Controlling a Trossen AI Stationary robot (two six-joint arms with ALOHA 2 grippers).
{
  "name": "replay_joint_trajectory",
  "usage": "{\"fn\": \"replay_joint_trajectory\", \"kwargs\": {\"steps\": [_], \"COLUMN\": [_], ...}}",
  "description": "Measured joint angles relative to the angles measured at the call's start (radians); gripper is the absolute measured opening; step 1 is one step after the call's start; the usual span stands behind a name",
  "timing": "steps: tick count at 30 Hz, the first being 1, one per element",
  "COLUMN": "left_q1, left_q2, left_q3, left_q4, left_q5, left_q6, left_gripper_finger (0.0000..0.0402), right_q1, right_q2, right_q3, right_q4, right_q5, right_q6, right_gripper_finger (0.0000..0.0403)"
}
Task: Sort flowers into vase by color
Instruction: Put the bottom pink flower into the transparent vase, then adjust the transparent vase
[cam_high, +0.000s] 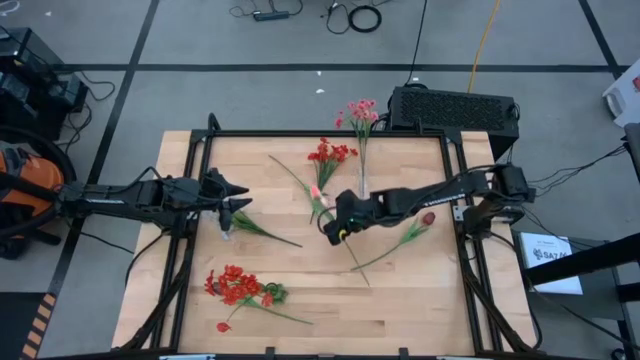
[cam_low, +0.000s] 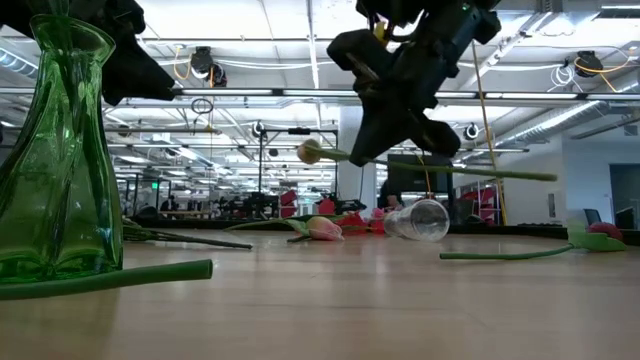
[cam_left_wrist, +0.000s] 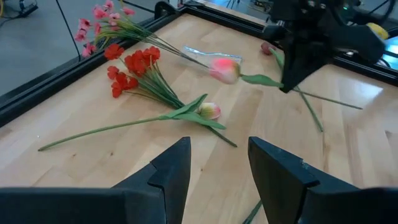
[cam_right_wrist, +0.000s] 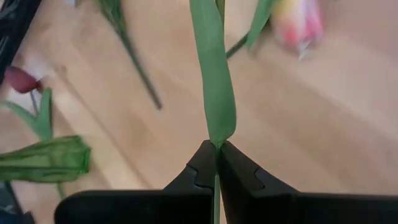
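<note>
Currently
Held tulip: a pink tulip (cam_left_wrist: 225, 68) is carried clear of the table, its stalk pinched and its bloom hanging to one side, as the low view shows.
Right gripper: the right gripper (cam_high: 343, 225) is shut tight on that stalk, just below a long leaf (cam_right_wrist: 214, 81); it hangs over the middle of the table.
Step in hand: a single stem is judged to be in transit over the table, so the carrying part of one sorting round is under way.
Vases: a clear vase (cam_high: 362, 180) with pink blooms (cam_high: 360, 112) is seen near the far edge; a green vase (cam_low: 55, 150) is seen close to the low camera, with a stalk (cam_low: 105, 278) lying at its foot. Whether either stands upright is not settled from above.
Other flowers: red clusters (cam_high: 238, 286) lie near the front edge, a second red bunch (cam_high: 328, 153) lies toward the far edge, and a maroon tulip (cam_high: 428, 218) lies beside the right arm.
Left gripper: the left gripper (cam_high: 232, 198) waits with fingers partly open and nothing between them, over the table's left side.
Next move: the right gripper is about to open and let the tulip go over the bare table.
</note>
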Motion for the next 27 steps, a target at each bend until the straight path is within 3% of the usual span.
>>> {"fn": "replay_joint_trajectory", "kwargs": {"steps": [10,21,27], "left_q1": [0.0,0.0,0.0], "left_q2": [0.0,0.0,0.0], "left_q3": [0.0,0.0,0.0], "left_q4": [-0.002,-0.009,-0.027], "left_q5": [0.0,0.002,0.017], "left_q6": [0.002,0.002,0.002], "left_gripper_finger": [0.0168,0.0168,0.0168], "right_q1": [0.077,0.076,0.048], "right_q2": [0.082,0.039,-0.018], "right_q3": [0.0,0.0,0.0], "right_q4": [-0.042,-0.064,-0.137], "right_q5": [-0.009,-0.043,-0.118], "right_q6": [0.117,0.125,0.111], "right_gripper_finger": [0.0008,0.0105,0.0148]}}
